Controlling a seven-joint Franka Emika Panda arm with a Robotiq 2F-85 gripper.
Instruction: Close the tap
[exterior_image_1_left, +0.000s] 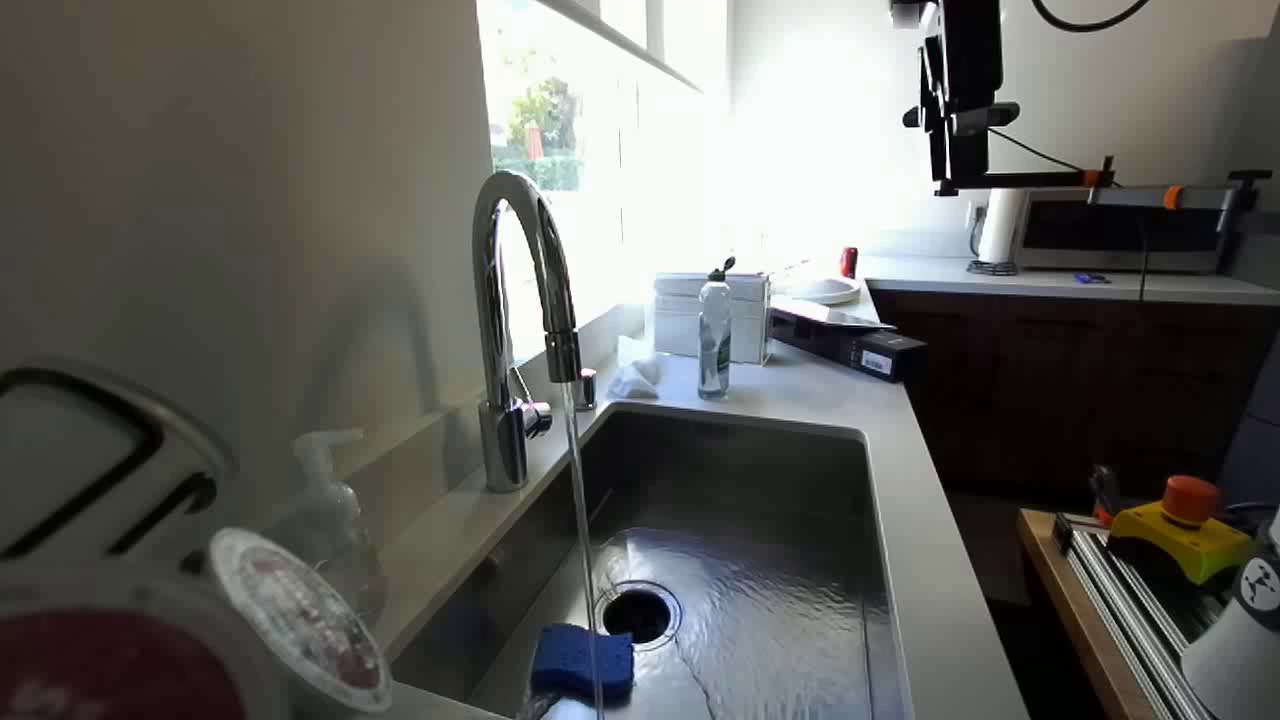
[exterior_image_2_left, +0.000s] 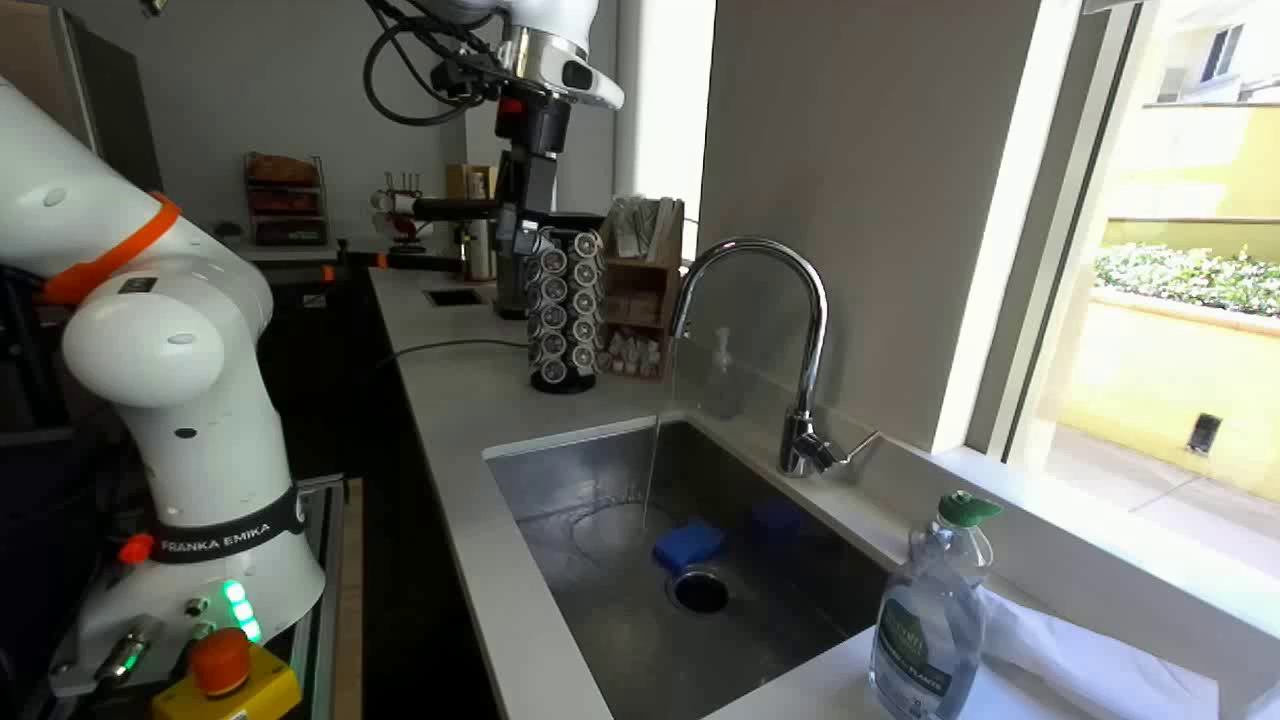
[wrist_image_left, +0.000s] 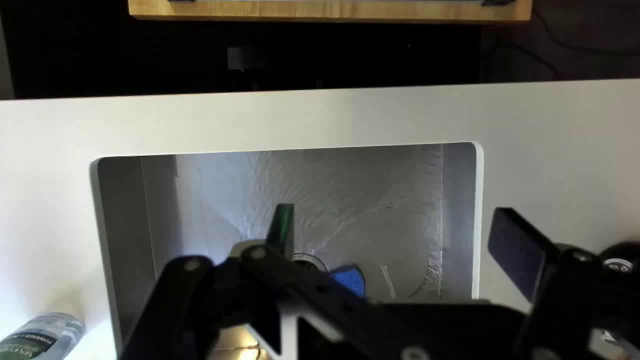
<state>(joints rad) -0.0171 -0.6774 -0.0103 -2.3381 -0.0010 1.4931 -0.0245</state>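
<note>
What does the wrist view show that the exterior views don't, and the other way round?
Only the wrist view plainly shows that the black end effector is open. Only the exterior views clearly show the tall chrome gooseneck tap pouring water, its side lever, and the yellow box topped by a round red button. All three share the rectangular steel sink with the blue sponge inside, and the clear plastic bottle, which the wrist view crops.

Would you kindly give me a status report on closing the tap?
Gripper open, up high, apart from the tap. Tap running, water falling into the sink. Green-capped bottle on same side as lever, possibly in the way.
</note>
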